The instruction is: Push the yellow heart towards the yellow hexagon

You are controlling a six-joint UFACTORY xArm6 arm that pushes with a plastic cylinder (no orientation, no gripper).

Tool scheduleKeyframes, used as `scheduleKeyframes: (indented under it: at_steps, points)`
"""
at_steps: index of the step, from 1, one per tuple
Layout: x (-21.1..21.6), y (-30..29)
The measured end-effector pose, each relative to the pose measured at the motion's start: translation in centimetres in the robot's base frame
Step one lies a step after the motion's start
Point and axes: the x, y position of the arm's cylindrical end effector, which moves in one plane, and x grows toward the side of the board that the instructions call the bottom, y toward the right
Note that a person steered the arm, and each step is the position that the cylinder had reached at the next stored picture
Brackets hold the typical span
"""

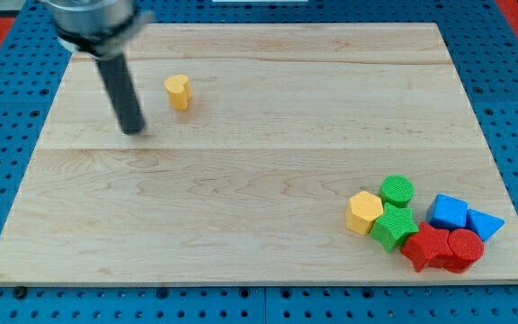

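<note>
The yellow heart (178, 92) sits on the wooden board near the view's top left. The yellow hexagon (364, 212) lies far off at the view's bottom right, at the left edge of a cluster of blocks. My tip (133, 131) moves just above the board to the left of and slightly below the yellow heart, a short gap apart from it. The dark rod rises from the tip toward the view's top left.
Beside the hexagon are a green cylinder (397, 190), a green star-like block (394, 226), a red star-like block (424, 247), a red cylinder (463, 248), a blue block (447, 212) and a blue triangle (484, 222). The board's (259, 162) right and bottom edges lie near this cluster.
</note>
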Motion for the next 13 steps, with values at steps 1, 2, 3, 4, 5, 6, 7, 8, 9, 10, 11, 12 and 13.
scheduleKeyframes:
  at_steps: [1,2,3,4,5,6,7,8,9,10,11,12,13]
  points:
    - [-5.0,-1.0]
    - [-6.1,1.6]
    - [-5.1,4.1]
    - [-5.1,9.9]
    - [-4.3,14.2]
    - [-2.4,18.2]
    - [-0.2,21.4]
    - [0.6,22.0]
    - [-1.3,20.6]
    - [0.9,20.6]
    - [4.7,20.7]
    - [7.0,22.0]
    - [7.4,20.1]
